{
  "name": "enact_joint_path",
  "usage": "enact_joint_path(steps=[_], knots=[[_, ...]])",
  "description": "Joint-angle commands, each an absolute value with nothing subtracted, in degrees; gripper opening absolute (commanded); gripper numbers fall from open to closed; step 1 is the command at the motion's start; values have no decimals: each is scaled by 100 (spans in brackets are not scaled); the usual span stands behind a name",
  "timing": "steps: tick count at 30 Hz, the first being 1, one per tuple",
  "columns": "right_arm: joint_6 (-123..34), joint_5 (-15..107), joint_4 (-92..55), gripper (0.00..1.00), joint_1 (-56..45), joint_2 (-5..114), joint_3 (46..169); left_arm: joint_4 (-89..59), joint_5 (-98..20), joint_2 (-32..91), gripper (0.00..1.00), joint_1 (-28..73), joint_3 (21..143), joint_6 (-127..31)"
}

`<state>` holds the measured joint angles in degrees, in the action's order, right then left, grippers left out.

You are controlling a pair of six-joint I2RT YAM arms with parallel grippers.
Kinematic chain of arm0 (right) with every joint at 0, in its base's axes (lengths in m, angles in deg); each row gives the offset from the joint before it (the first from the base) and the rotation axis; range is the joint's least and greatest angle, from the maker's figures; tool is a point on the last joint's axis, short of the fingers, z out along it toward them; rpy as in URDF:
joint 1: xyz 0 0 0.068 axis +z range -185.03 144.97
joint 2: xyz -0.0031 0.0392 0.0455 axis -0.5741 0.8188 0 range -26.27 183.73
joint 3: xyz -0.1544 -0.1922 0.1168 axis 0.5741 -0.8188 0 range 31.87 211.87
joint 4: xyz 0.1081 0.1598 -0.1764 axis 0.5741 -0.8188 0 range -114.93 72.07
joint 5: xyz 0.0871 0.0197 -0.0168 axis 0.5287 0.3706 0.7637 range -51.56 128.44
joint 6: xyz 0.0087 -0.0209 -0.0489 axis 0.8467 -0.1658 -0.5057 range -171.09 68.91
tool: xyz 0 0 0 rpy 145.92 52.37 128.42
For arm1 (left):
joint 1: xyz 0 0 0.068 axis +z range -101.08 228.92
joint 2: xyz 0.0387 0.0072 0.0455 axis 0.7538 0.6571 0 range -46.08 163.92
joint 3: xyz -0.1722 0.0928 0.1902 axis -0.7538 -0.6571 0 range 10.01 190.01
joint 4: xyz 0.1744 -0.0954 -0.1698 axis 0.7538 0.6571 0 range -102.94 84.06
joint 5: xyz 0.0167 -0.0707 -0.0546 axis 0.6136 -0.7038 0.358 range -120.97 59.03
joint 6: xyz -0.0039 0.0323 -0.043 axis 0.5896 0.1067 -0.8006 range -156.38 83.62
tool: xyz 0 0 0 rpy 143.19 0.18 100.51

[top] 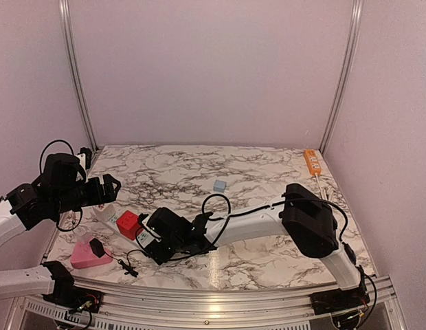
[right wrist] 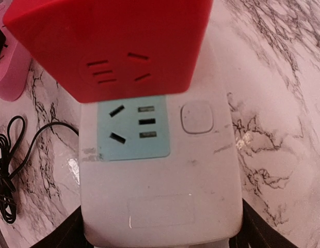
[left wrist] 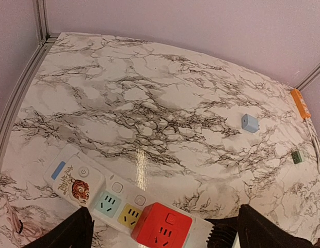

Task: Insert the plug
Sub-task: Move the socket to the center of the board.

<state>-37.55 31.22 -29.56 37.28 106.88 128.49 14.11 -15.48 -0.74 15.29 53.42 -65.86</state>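
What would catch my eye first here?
A bright red cube adapter sits on a white power strip at the near left of the marble table. The right gripper straddles that strip's end, and an orange power strip lies in the far right corner.

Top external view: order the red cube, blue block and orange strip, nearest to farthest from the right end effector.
1. Red cube, just left of the right end effector.
2. Blue block, mid-table, behind it.
3. Orange strip, far right corner.
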Motion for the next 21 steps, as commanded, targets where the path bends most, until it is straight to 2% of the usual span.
enact_joint_path(steps=[1, 6, 11, 21], knots=[[-3773, 3329, -3076, 63, 3910, 10976, 12958, 1320, -1514, -82, 99, 1560, 5355, -6618], [-3782, 3260, -3075, 69, 3923, 10996, 12965, 1317, -1514, -90, 99, 1561, 5313, -6623], [-3839, 3134, -3129, 85, 3922, 10940, 12898, 1313, -1511, -133, 99, 1570, 5257, -6640], [-3975, 2873, -3140, 90, 3923, 10616, 12759, 1274, -1557, -208, 99, 1578, 5110, -6701]])
